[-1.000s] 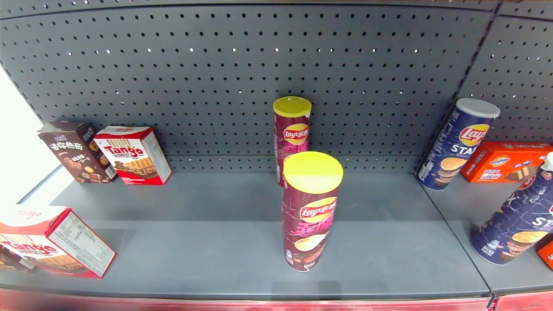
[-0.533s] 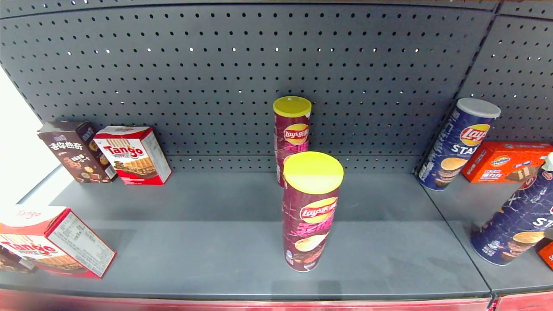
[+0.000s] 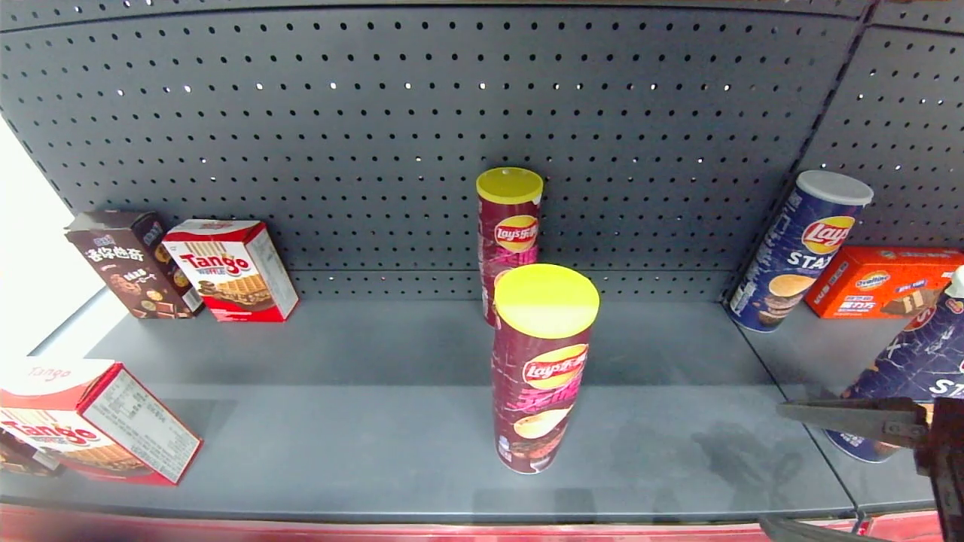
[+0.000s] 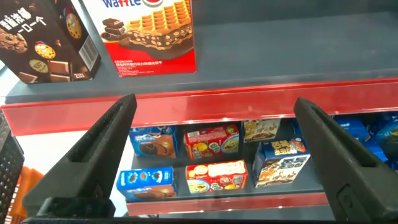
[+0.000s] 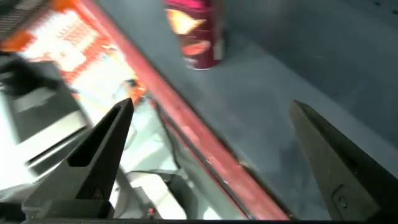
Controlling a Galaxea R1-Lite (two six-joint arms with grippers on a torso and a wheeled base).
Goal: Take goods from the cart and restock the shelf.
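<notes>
While upright, smooth cylindrical can (image 3: pixel 539 376).

The right gripper (image 3: pixel 770 464), cut by the edge, partly hides a blue can (image 3: pixel 922 361).

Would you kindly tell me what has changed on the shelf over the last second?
The right gripper has come in at the lower right of the head view, open and empty, in front of the near blue can. The maroon cans, boxes and far blue can stayed put.
</notes>
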